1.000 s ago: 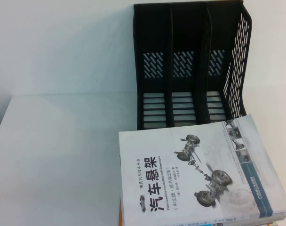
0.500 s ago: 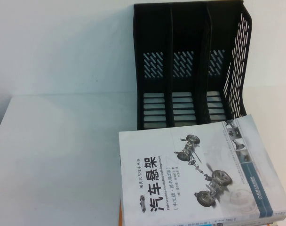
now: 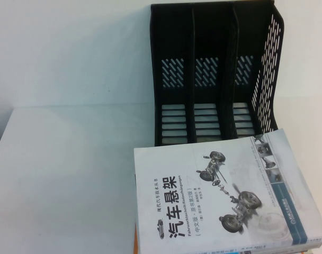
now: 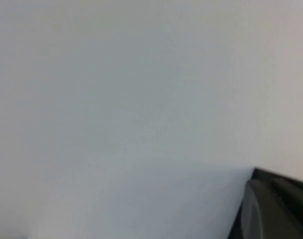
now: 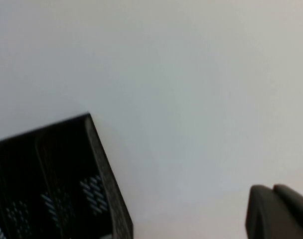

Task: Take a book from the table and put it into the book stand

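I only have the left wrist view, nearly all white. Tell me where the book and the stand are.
Observer: High view: the book lies flat, cover up, near right of the table.
Operator: Report the stand.
Observer: The book stand is upright behind the book, three slots empty.
Operator: Locate both pincers.
Observer: Neither shows in the high view; the right pincer is a dark corner in its wrist view, like the left pincer in yours.

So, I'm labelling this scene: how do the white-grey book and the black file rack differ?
The white-grey paperback book lies flat on a stack; the black plastic three-slot book stand stands upright behind it. The book is pale and printed, the stand dark and perforated. Neither pincer shows clearly.
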Tool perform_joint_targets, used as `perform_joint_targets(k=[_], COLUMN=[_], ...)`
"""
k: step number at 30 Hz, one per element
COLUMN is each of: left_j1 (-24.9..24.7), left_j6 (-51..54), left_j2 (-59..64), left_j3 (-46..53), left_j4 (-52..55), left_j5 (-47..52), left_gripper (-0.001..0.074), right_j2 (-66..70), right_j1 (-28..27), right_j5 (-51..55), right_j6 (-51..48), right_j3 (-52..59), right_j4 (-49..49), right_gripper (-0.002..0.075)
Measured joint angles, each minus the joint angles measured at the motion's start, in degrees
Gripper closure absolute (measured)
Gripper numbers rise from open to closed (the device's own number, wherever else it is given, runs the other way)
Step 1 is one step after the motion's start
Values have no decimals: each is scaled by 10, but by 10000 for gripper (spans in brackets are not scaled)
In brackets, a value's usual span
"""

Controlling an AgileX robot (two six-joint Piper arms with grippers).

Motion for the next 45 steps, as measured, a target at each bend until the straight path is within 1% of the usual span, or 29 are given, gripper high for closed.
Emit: perform_joint_targets(k=[4, 6, 8, 12, 14, 18, 21, 25, 28, 31, 34, 37, 42, 45], left_j1=[0, 0, 0, 0, 0, 0, 0, 0, 0, 0, 0, 0, 0, 0], left_j6=[-5, -6, -7, -7, -7, -7, 11, 94, 176, 264, 335, 378, 411, 424], left_j2=[7, 19, 40, 94, 120, 173, 215, 280, 330, 377, 414, 440, 466, 480], left_j3=[-89, -134, -163, -182, -182, -182, -184, -200, -205, -205, -205, -205, -206, -206], left_j4=[0, 0, 0, -1, -14, -68, -120, -214, -300, -389, -487, -568, -648, -685], left_j5=[205, 271, 305, 332, 337, 341, 372, 463, 507, 543, 572, 587, 579, 574], left_gripper=[739, 739, 739, 739, 739, 739, 739, 739, 739, 739, 739, 739, 739, 731], right_j2=[21, 50, 93, 194, 243, 339, 397, 468, 518, 572, 616, 653, 703, 720], right_j1=[0, 0, 0, 0, 0, 0, 0, 0, 0, 0, 0, 0, 3, 22], right_j5=[158, 216, 266, 358, 382, 376, 354, 341, 335, 328, 317, 301, 324, 332], right_j6=[5, 5, -13, -114, -164, -246, -335, -491, -598, -675, -713, -728, -757, -784], right_j3=[-76, -102, -125, -170, -184, -201, -203, -203, -204, -205, -208, -209, -209, -209], right_j4=[6, 12, 29, 111, 155, 245, 315, 447, 543, 609, 638, 650, 695, 724], right_gripper=[729, 729, 729, 729, 729, 729, 729, 729, 729, 729, 729, 729, 729, 729])
